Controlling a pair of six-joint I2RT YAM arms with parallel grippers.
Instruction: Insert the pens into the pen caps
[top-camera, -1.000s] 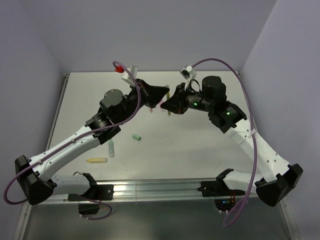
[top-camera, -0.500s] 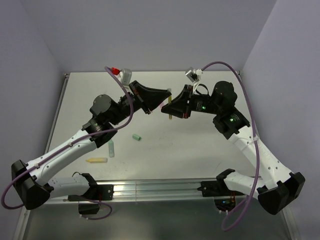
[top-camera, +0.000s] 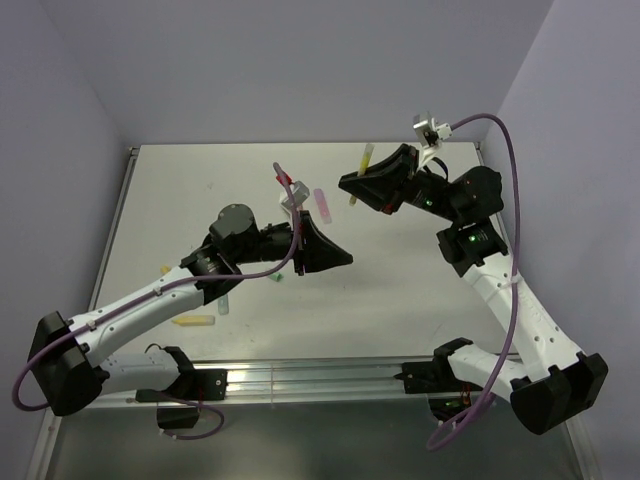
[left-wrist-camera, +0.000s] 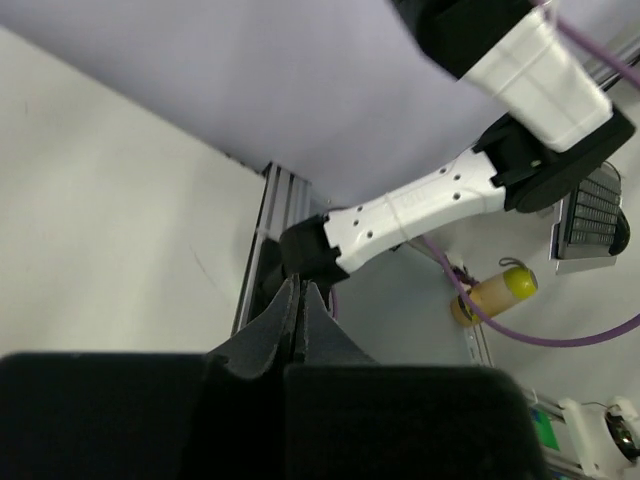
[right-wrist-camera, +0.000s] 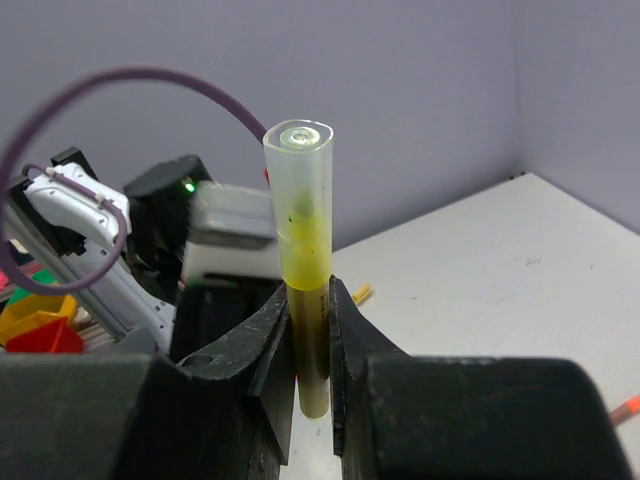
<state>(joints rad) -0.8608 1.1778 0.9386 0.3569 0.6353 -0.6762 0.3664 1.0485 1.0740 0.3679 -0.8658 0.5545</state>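
A: White table (top-camera: 400, 280), purple walls. Nearest, lower left: olive-yellow pen (top-camera: 193, 321) and mint pen (top-camera: 224, 302), loose.
B: Left gripper (top-camera: 345, 258)?
A: Pinched shut, empty. Beyond it lies pink pen (top-camera: 322, 203). Right gripper (top-camera: 350, 185) clamps yellow pen (top-camera: 367, 158), upper centre.
B: Step?
A: Capping done, probably. Left must open and pick from the table.

Overhead view: we note even, diffuse light from above. The table (top-camera: 400, 290) reads bright off-white and the walls carry a lavender tint. Shadows under both arms are soft and faint (no hard edges anywhere). The metal rail (top-camera: 300, 375) at the near edge has a dull sheen.

Left wrist view: the left gripper (left-wrist-camera: 298, 300) is an underexposed black mass, its near body blurred.

Right wrist view: the yellow pen (right-wrist-camera: 300, 200) is sharp and glows translucent. The right gripper (right-wrist-camera: 309, 290) clamping it shows little detail, and the background at left is soft.
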